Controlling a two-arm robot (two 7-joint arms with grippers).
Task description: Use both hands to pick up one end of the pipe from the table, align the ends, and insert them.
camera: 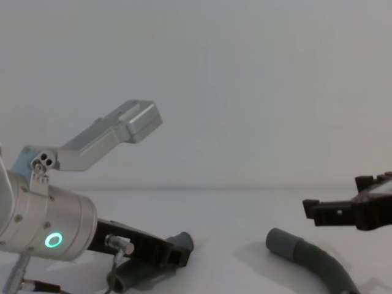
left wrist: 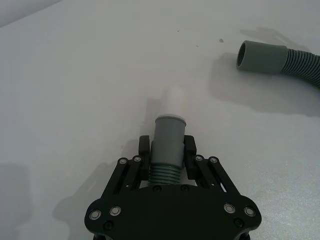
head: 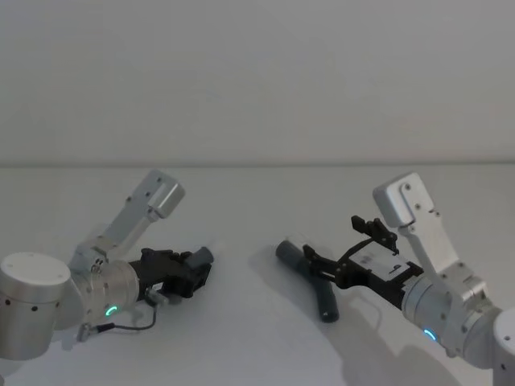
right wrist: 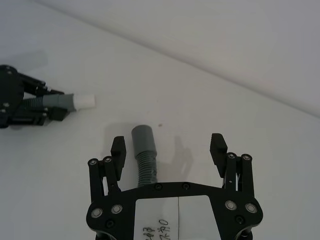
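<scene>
the pipe is in two pieces. the first hose piece (left wrist: pixel 165 172) is clamped in the left claw (left wrist: pixel 167 147), low over the white table (left wrist: pixel 75 100). the fingers bite on the grey cuff (left wrist: pixel 169 132) itself, just ahead of the first ribs. that leaves the cuff's front end and its narrower whitish tip (left wrist: pixel 174 102) sticking out free, ready to go into a socket. the tip points out across the table, a little aside of the other piece.

the second hose piece (right wrist: pixel 146 162) lies flat on the table, well apart from the first, with its open cuff (right wrist: pixel 142 136) turned towards the left claw. the right claw (right wrist: pixel 168 147) hangs above it with its fingers wide apart. the hose runs between them but closer to one finger, and the chest view shows a gap, so nothing touches yet.

the step in hand looks like picking up this second end. centring the claw over the ribs behind the cuff before closing would likely stop the curved hose rolling aside.
</scene>
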